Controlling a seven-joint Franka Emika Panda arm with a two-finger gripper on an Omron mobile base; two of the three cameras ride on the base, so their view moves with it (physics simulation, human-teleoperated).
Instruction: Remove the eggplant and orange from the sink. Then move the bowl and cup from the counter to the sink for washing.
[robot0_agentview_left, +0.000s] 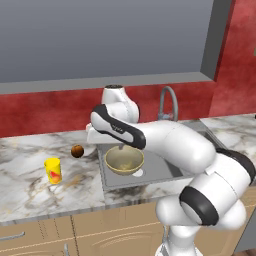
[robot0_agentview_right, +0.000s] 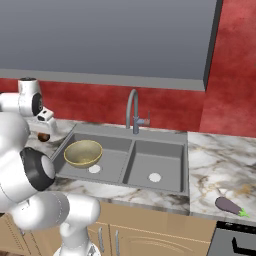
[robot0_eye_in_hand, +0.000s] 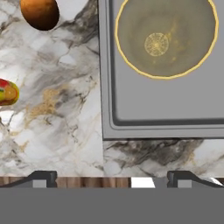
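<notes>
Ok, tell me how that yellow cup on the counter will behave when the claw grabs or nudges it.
The cup stands upright on the marble counter; being taller than wide, it may tip if pushed high. Its smooth round side could slip, so a mid-height grip seems safer. It looks small and probably light and rigid.

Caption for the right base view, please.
Bowl sits in the sink's left basin; eggplant lies on the right counter.

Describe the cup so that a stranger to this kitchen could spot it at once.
Start at the grey two-basin sink set in the marble counter and look along the counter to its left. Past the small brownish orange, nearer the front edge, stands the cup: a small bright yellow cylinder with a red-orange mark, far narrower than the tan bowl in the sink.
</notes>
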